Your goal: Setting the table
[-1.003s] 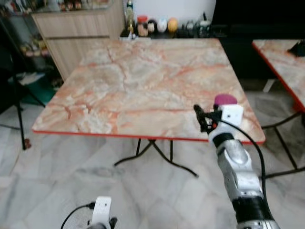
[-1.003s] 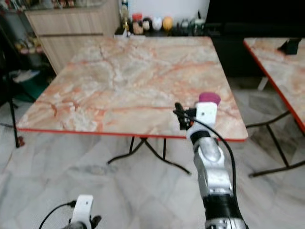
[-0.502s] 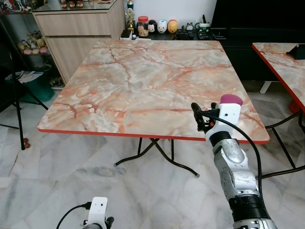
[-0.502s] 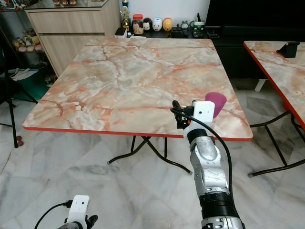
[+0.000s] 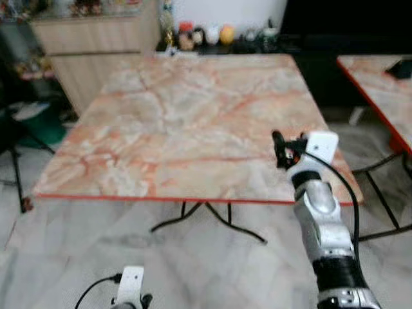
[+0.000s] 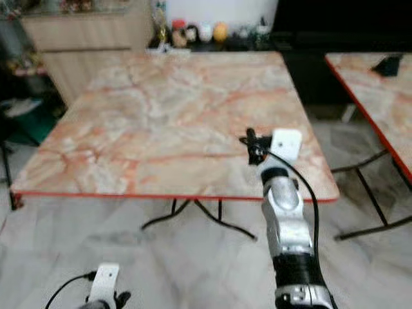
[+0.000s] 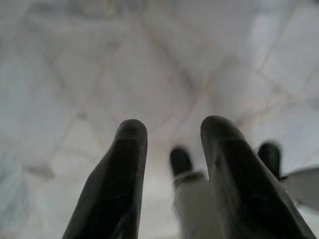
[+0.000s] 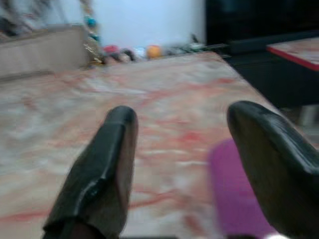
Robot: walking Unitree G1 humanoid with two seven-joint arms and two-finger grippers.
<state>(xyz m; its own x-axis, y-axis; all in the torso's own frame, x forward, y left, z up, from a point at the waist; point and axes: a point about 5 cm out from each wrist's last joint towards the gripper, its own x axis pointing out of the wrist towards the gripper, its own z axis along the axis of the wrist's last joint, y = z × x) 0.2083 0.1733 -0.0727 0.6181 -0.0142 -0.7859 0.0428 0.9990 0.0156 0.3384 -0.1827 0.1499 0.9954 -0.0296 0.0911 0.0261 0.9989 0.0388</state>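
A purple cup (image 8: 232,191) stands on the marble table (image 5: 180,116) near its front right corner. In the right wrist view it sits partly behind the right black finger (image 8: 271,149). My right gripper (image 5: 279,147) is held just above the table there, open, with the cup beyond its right finger, and its white wrist camera hides the cup from the eye views. My left gripper (image 7: 174,127) hangs low over the pale floor, fingers apart and holding nothing.
A second marble table (image 5: 380,90) stands to the right across a gap of floor. A wooden cabinet (image 5: 90,45) and a low shelf with jars (image 5: 199,35) are behind the table. Dark stand legs (image 5: 16,167) are at the left.
The whole picture has shifted and blurred, so the camera moved. The purple cup, seen above the right wrist camera before, is now hidden behind it. The right gripper sits slightly higher in the picture.
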